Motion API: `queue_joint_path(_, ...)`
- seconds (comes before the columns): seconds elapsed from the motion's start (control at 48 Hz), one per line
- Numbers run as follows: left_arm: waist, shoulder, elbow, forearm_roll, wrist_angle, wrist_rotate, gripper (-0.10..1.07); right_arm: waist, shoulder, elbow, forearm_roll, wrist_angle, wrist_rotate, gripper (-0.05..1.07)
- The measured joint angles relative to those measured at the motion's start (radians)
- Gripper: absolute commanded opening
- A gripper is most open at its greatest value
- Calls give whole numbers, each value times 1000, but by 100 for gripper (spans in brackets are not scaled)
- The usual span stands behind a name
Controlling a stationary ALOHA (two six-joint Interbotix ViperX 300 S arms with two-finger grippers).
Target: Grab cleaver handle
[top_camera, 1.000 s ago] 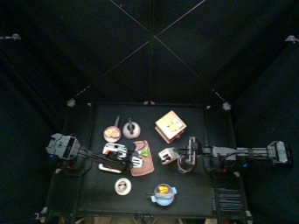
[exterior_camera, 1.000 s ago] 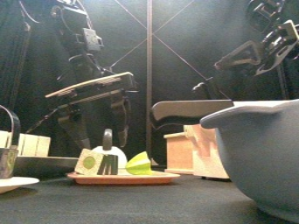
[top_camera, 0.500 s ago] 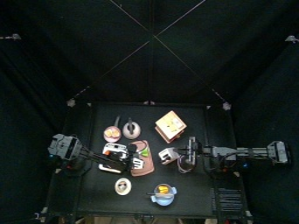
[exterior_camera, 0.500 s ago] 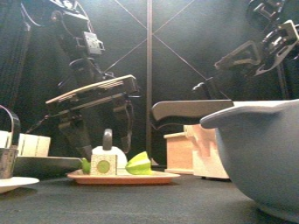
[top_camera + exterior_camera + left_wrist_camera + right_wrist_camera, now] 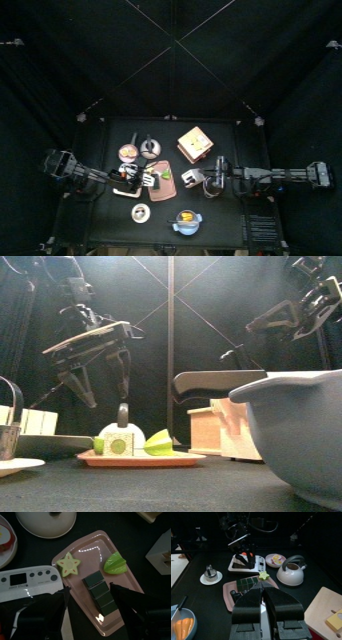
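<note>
Pink tray holds a pale star-shaped piece, a green wedge and a row of dark green blocks, lying lengthwise along the tray. Left gripper hovers above it, jaws spread wide and empty. Right gripper, jaws pressed together, rests apart beside a white toaster.

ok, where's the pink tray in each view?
Top view: pink tray at the table's middle, slightly left and toward the front.
Front view: low, left of centre, seen edge-on.
Left wrist view: fills the middle, running diagonally.
Right wrist view: centre-left, just past the claw.
Shared landmark: the green wedge on it, clear in the front and left wrist views.
</note>
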Motion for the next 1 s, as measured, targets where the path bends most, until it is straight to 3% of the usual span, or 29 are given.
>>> queue_joint_path(0.125,0,-52,54,74,-6,28,96,0,3,0,0,0,0,1)
queue_joint_path(0.25,0,-133,123,202,-87,58,96,2,-6,0,0,0,0,1)
queue_joint_path(0.479,35,-313,216,453,-367,64,96,3,-18,0,15,0,5,1)
queue_joint_path(0.646,57,-414,313,658,-540,69,96,46,-20,-14,91,3,43,1)
queue_joint_path(0.792,55,-457,359,785,-603,74,96,110,-20,-34,176,37,140,1)
queue_joint_path(1.0,37,-454,359,882,-672,87,96,158,-12,-44,249,83,305,1)
